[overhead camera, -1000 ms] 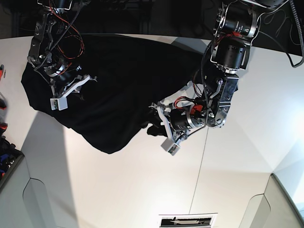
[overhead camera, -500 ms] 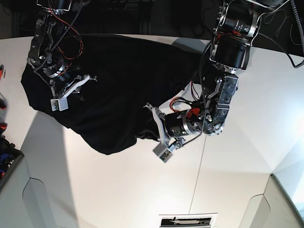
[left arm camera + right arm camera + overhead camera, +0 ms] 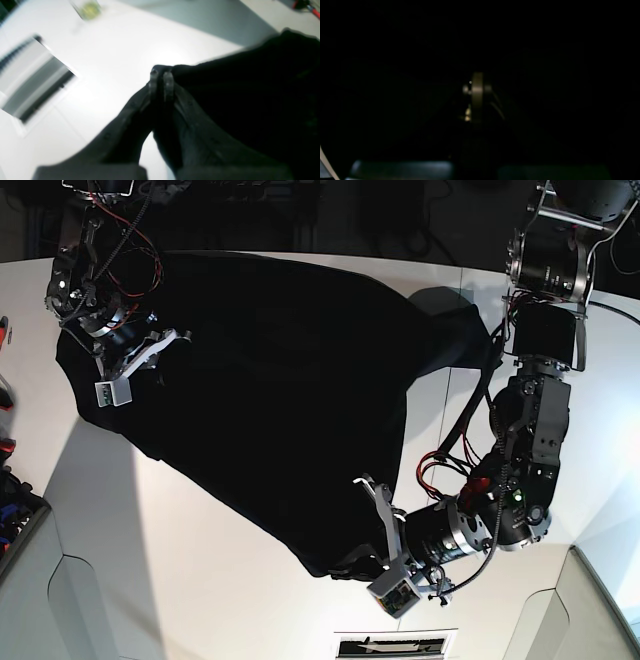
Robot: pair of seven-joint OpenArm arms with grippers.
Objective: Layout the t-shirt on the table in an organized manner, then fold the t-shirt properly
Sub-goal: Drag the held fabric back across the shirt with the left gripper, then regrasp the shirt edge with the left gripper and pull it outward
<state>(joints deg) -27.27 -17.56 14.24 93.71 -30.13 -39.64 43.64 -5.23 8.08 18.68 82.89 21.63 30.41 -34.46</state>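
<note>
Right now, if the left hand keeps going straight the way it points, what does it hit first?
Probably the bare broad white tabletop. The left hand is shut on an edge of the large black cloth t-shirt, and only table shows past its tips. The wrist view is blurred, so depth is uncertain.

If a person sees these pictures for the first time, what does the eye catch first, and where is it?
First comes the big black t-shirt, stretched slantwise across the white table between the two arms. The left gripper, near the front edge of the table, is shut on the shirt's lower edge. The right gripper, at the far left corner, pinches the other end; its wrist view is almost all dark cloth.
</note>
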